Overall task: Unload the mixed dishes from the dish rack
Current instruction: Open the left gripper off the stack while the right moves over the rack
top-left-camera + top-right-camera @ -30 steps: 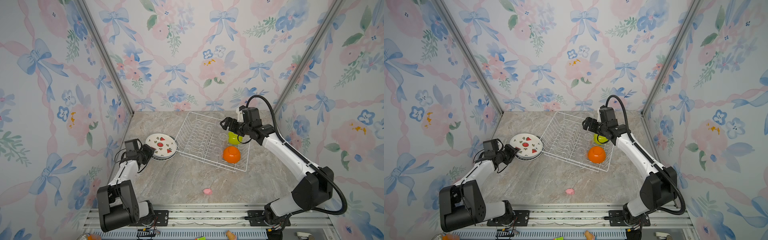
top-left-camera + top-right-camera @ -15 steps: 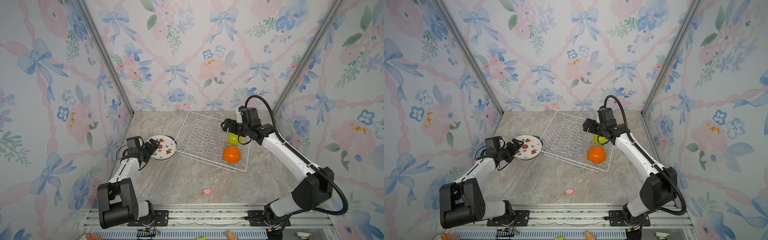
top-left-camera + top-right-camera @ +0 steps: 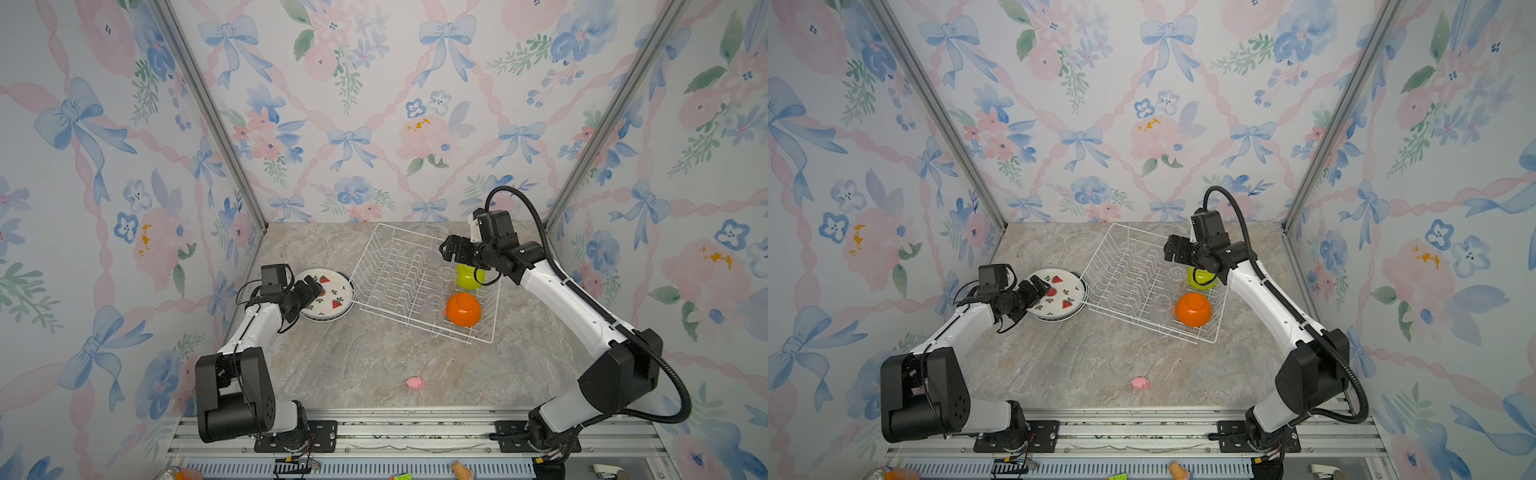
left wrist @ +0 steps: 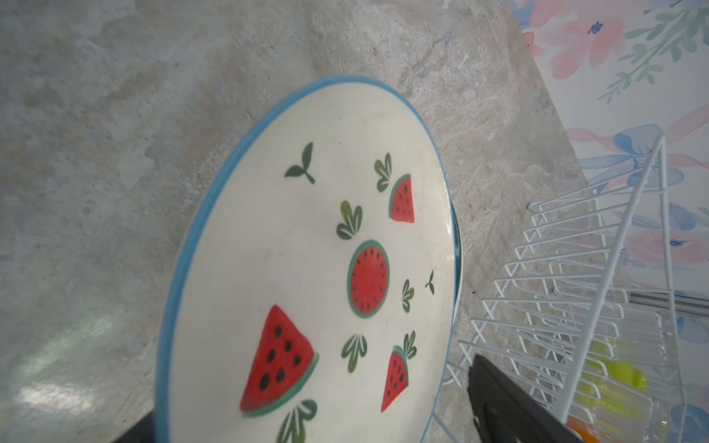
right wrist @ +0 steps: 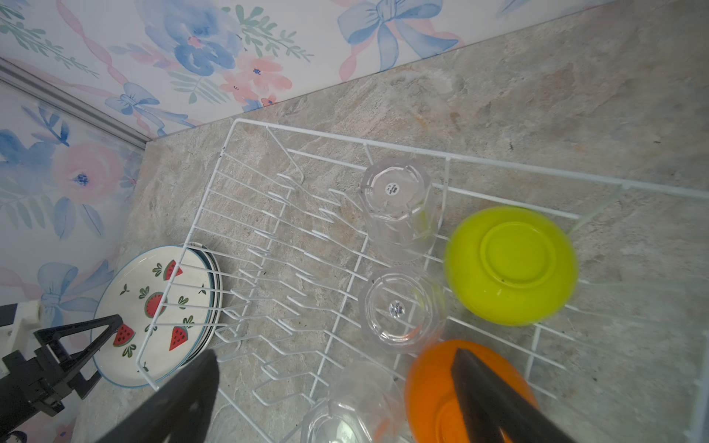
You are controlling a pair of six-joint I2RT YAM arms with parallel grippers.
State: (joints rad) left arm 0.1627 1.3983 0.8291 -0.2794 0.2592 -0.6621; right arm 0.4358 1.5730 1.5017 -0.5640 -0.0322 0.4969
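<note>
Just left of the dish rack (image 3: 395,270), a stack of plates (image 3: 332,297) with watermelon prints lies flat on the surface (image 3: 353,365), its rim close against the rack's left corner. The left pincer (image 3: 312,291) sits at the side of the stack away from the rack, jaws spread wide and gripping nothing. In the left wrist view the top plate (image 4: 307,268) shows between its 2 dark fingers (image 4: 498,402).

Inside the rack, at its right end, 3 clear glasses (image 5: 401,310) stand upside down in a row. Beside them, nearer the rack's right wall, a lime-green bowl (image 5: 512,264) and an orange bowl (image 5: 433,391) also rest upside down, the green one toward the rack's far side and the orange one toward its near side.

The right pincer (image 3: 451,249) hovers above the rack's far-right part, over the glasses, with its jaws wide apart and nothing between them.

In front of the rack, well apart from it, a small pink toy (image 3: 414,382) lies on the surface.
</note>
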